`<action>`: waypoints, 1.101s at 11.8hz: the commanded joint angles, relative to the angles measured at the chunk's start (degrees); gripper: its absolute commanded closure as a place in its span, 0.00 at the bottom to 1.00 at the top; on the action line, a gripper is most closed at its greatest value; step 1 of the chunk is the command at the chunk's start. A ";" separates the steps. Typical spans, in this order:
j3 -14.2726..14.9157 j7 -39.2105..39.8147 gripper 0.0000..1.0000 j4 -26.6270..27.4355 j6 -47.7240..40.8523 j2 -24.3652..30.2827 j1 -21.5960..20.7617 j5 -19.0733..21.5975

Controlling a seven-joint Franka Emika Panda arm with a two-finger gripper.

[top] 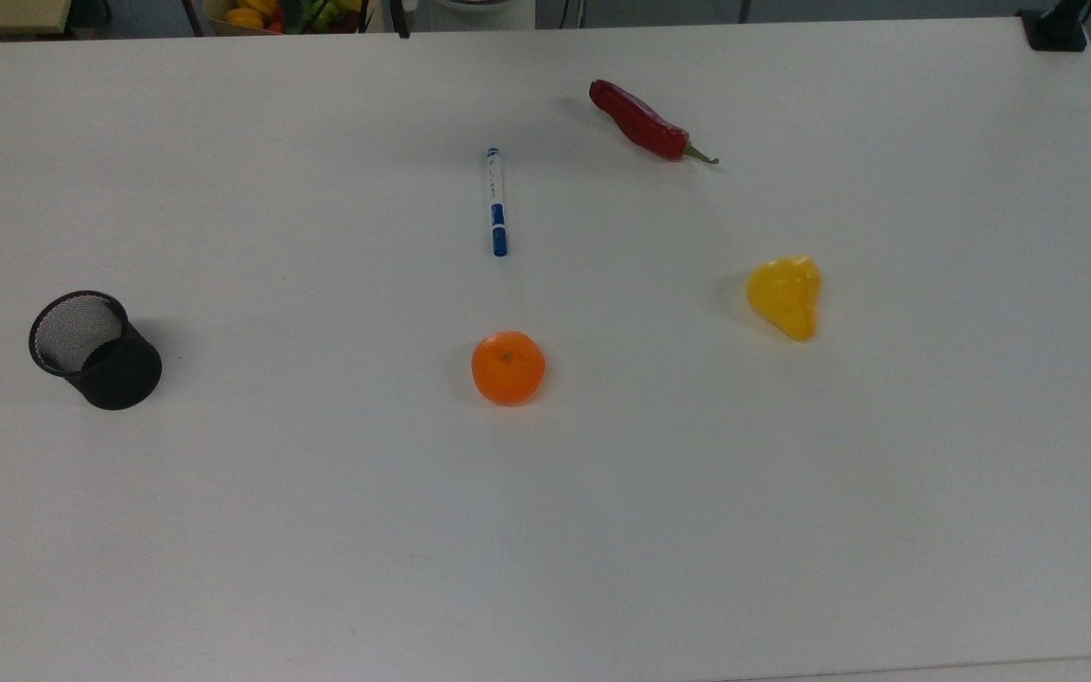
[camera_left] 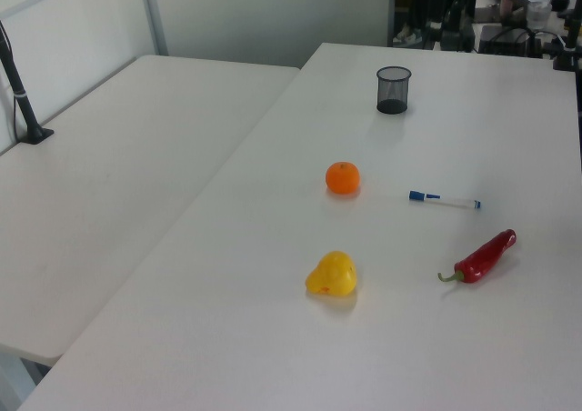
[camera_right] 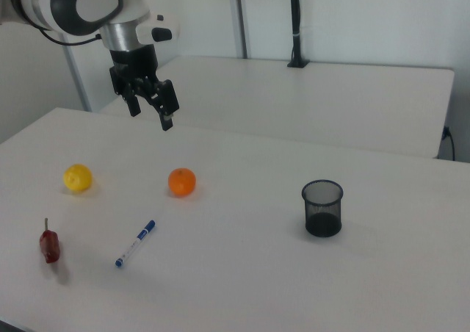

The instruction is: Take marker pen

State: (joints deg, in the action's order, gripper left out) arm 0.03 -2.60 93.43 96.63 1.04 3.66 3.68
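The marker pen [top: 496, 201] is a slim white barrel with a blue cap, lying flat on the white table [top: 318, 530] by itself. It also lies in the left view [camera_left: 444, 200] and the right view [camera_right: 136, 242]. In the right view my gripper [camera_right: 151, 119] hangs high above the table, well up from the pen. Its black fingers [camera_right: 167, 120] are spread apart and open, with nothing between them.
An orange [top: 508, 367] sits in front of the pen, with a yellow fruit [top: 785, 296] and a red chili [top: 648, 124] to the top view's right. A black mesh cup [top: 95, 349] stands at the top view's left. A fruit basket [top: 280, 13] is past the far edge.
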 commanded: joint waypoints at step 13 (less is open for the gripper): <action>4.02 12.44 0.00 1.31 1.37 1.86 -4.54 -0.25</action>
